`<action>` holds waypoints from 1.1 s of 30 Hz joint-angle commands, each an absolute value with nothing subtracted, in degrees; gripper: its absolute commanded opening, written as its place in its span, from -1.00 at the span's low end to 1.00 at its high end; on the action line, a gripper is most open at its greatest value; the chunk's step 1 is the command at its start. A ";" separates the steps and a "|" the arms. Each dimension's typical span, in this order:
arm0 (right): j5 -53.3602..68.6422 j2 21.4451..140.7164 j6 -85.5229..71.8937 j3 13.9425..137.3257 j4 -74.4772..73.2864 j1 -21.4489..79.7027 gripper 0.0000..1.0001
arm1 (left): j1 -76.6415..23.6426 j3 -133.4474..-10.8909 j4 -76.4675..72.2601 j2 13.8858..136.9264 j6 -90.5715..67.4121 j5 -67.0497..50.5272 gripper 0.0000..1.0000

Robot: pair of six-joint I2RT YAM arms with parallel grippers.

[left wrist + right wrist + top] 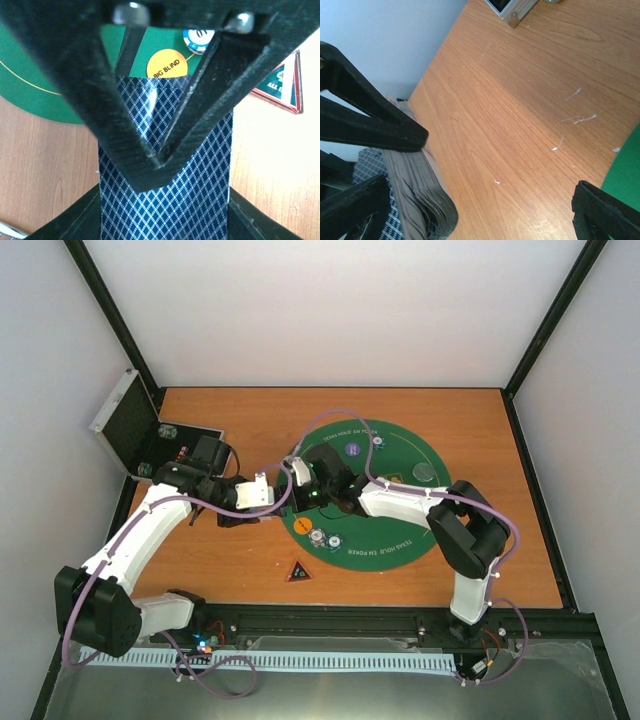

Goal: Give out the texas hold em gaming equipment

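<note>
left gripper [165, 215] is clamped on the deck of cards [205, 200], w/ a finger on each long side. Blue-diamond backs face the wrist cam. Only the finger roots show, in the bottom corners of left wrist view.

Deck is held over bare wood of the table [250, 570], just off the left rim of the green mat [400, 455]. Right wrist view shows the stack edge-on, grey-brown and slightly fanned.

right gripper [497, 167] is spread wide w/ nothing in it. One of its fingers [375, 125] sits at the top of the deck, V-shaped tip over the middle of the top card. Can't tell if it actually touches. The other finger is well apart, toward the mat side.

Past the deck in left wrist view:
- orange BIG BLIND chip [166, 64] on the mat
- blue-white chip [199, 39] just beside it
- red-edged triangle [282, 82] on wood to the right, near the table's front edge, off the mat

Top view:
- purple chip [352, 450] on the far part of the mat
- clear disc [425, 472] toward the mat's right side
- silver case [130, 425] open at the far-left corner, apart from both grippers
</note>
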State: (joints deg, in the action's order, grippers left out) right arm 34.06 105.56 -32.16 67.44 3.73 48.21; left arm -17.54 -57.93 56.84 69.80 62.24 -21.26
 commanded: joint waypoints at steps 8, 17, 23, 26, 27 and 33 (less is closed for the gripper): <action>27.36 100.69 -26.61 65.43 -4.01 47.20 0.96 | -18.20 -59.61 54.65 68.64 61.14 -21.23 -0.03; 27.85 98.62 -24.70 66.49 -6.82 46.19 0.95 | -18.19 -58.55 53.73 68.97 61.02 -20.71 -0.05; 30.84 98.44 -23.83 67.50 -6.48 46.14 0.95 | -18.19 -58.19 53.35 69.08 60.95 -19.97 -0.05; 35.75 101.59 -25.35 68.77 -3.02 46.93 0.95 | -18.19 -58.19 53.36 68.99 60.88 -20.67 -0.05; 36.49 102.69 -25.57 69.44 -2.42 47.15 0.95 | -18.19 -58.18 53.31 69.04 60.85 -20.85 -0.05; 36.02 106.85 -26.46 72.64 -2.46 47.64 0.94 | -18.19 -58.02 53.17 69.35 60.62 -20.98 -0.05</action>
